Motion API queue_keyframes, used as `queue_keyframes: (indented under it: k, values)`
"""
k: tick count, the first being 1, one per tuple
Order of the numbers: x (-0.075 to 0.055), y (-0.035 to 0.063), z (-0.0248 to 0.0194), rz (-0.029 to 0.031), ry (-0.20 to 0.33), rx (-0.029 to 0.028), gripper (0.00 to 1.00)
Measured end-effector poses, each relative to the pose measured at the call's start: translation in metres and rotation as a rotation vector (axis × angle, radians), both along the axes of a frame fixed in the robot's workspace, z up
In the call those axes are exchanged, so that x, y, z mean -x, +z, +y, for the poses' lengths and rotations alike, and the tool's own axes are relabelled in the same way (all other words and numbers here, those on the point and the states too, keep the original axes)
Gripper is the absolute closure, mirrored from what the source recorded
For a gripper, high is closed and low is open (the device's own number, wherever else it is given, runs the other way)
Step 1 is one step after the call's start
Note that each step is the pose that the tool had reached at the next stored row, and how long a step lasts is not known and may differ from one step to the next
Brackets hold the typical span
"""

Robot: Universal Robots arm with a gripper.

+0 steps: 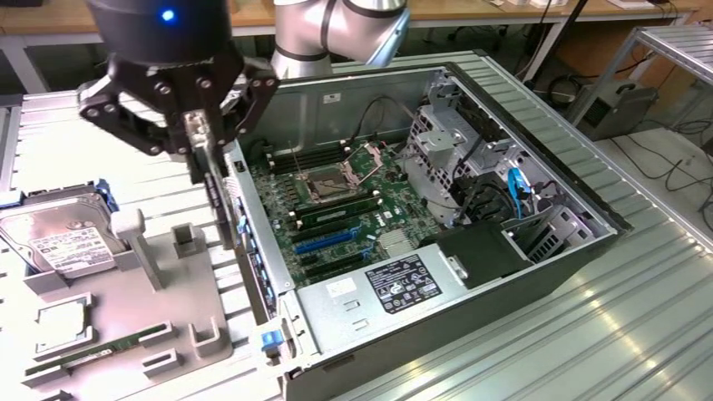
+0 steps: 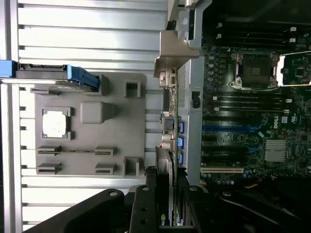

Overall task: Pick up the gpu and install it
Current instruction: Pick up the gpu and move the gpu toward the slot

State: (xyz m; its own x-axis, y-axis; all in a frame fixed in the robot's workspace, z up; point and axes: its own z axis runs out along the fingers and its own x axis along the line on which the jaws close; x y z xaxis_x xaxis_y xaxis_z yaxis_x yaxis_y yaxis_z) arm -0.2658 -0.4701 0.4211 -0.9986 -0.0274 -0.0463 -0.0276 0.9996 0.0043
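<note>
— Where is the gpu [image 1: 223,209] found?
— Clamped upright in the claw [image 1: 203,138], just outside the computer case [image 1: 323,104] wall.
— Handling?
— Judged light, stiff, fragile; bare board edges are to be gripped, not components.

You can just read a Dell logo [image 2: 273,122] on the motherboard [image 2: 252,160]. The white label [image 1: 67,249] on the hard drive [image 1: 45,219] and the black label [image 1: 403,282] on the power supply [image 1: 346,302] carry print too small to read.
</note>
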Motion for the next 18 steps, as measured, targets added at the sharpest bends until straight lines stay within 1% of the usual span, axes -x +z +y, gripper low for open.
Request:
queue_keyframes:
  k: [1,3,9,10,11,12,14,18]
  values:
    - [-0.005,0.0009,0.0000,0.0009,0.000,0.0001,0.74]
    - [-0.022,0.0010,0.0000,0.0020,0.000,0.0001,0.74]
    - [-0.052,0.0009,0.0000,0.0046,0.000,0.0001,0.74]
    - [-0.059,0.0000,0.0000,0.0056,0.000,0.0002,0.74]
    - [-0.071,-0.0044,0.0010,0.0066,0.000,0.0004,0.74]
    - [-0.079,-0.0077,0.0021,0.0072,0.000,0.0007,0.74]
    - [-0.088,-0.0114,0.0035,0.0081,0.000,0.0008,0.74]
    - [-0.113,-0.0216,0.0084,0.0106,0.000,0.0008,0.74]
